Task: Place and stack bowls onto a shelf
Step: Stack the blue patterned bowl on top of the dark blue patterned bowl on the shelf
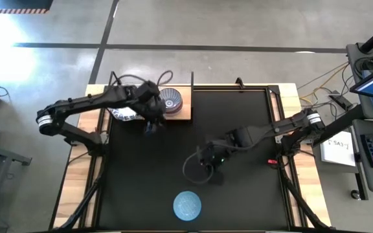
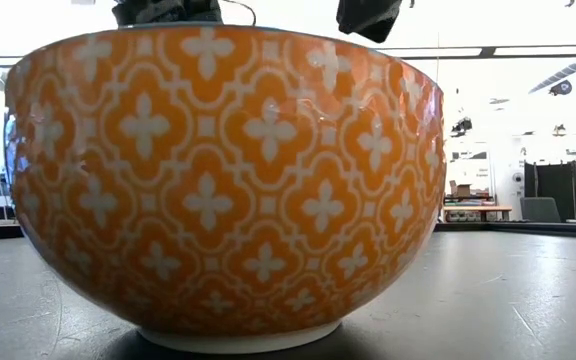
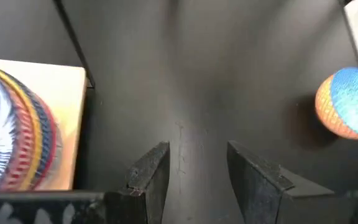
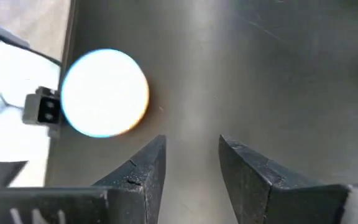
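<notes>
Black matting covers most of the desk [image 1: 251, 129], and pale wood is left bare along its left and right edges. At the far left corner of the mat a flat light-wood shelf [image 1: 185, 114] with thin black posts is seen. On it a stack of bowls topped by a blue-grey radial-patterned bowl [image 1: 170, 99] stands near the shelf's right end, and a white bowl with a blue patterned rim [image 1: 123, 114] is partly hidden under the left arm. In the left wrist view the coloured rims of the stack [image 3: 27, 134] are shown close to the shelf's edge.

The left pincer [image 1: 151, 123] is held just off the near edge of the shelf, above bare mat; its two dark fingers [image 3: 151, 174] are parted, with nothing between them. The right pincer [image 1: 207, 160] is placed over the middle of the mat, well apart from the shelf, and its fingers [image 4: 143, 168] are also parted and empty.

One small round bowl with a light-blue inside and an orange patterned outside [image 1: 187, 205] stands alone near the front edge of the mat, between both arms. In the low view it fills nearly the whole frame [image 2: 223, 180]. Wide open mat is left between this bowl and the shelf.
</notes>
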`<state>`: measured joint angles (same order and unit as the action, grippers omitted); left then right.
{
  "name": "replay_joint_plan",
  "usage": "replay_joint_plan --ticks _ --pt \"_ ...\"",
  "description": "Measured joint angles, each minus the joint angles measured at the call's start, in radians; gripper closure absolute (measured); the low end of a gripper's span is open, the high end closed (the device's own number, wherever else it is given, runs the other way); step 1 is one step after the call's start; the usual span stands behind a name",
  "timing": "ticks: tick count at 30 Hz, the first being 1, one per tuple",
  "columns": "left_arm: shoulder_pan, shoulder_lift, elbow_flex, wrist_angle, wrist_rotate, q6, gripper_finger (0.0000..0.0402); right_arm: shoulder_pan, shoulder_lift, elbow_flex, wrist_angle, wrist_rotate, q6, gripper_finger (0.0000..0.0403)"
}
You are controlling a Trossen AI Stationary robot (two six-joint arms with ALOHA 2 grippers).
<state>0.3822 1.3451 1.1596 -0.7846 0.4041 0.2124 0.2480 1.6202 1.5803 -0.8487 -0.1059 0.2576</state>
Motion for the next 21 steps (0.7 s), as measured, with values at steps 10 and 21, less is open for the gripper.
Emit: replay_joint_plan --ticks 10,21 --pt "-0.301 -0.09 -0.041 0.047 -0.305 -0.18 0.026 0.09 0.143 -0.002 0.095 0.11 0.561 0.0267" --pt "-0.479 -0.134 -0.042 0.079 -0.449 -0.292 0.0261 0.143 0.229 -0.003 0.13 0.078 0.77 0.0253"
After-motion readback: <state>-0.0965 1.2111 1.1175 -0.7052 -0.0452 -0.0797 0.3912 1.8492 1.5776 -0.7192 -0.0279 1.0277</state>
